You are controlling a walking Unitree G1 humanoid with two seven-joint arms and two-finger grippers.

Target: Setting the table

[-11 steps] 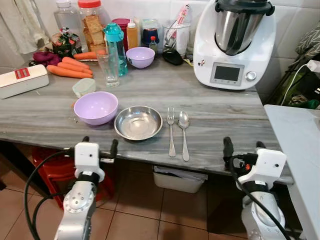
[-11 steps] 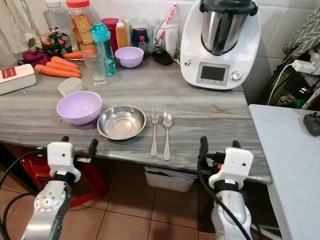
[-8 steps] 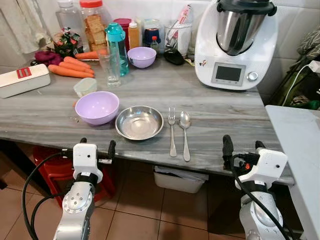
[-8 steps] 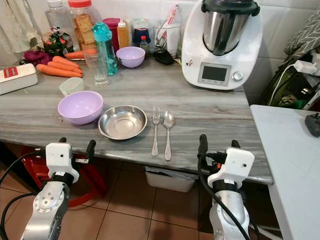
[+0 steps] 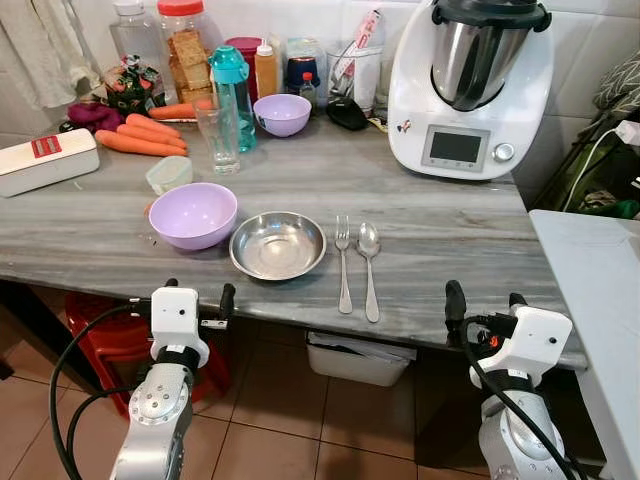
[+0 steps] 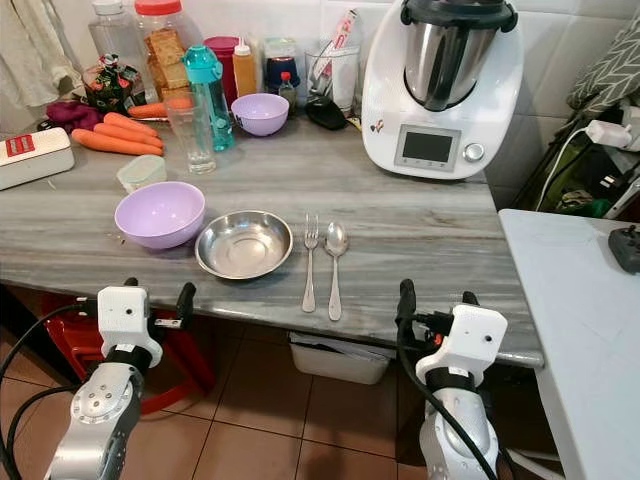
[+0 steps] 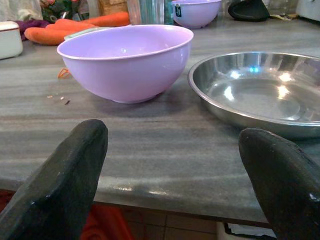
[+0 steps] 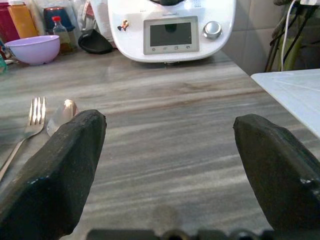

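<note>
Steel dish [image 5: 277, 245] sits beyond the left gripper [image 5: 198, 295], whose jaws gape empty.

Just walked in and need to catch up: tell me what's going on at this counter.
The robot stands at the grey stone counter, setting a place. Nothing is being held: the left pincer and right pincer are both open, hovering at the counter's near edge. On the counter lie a steel bowl with a lilac bowl close on its left, and a fork and spoon side by side on its right. A drinking glass and a small lilac bowl sit further back.
</note>
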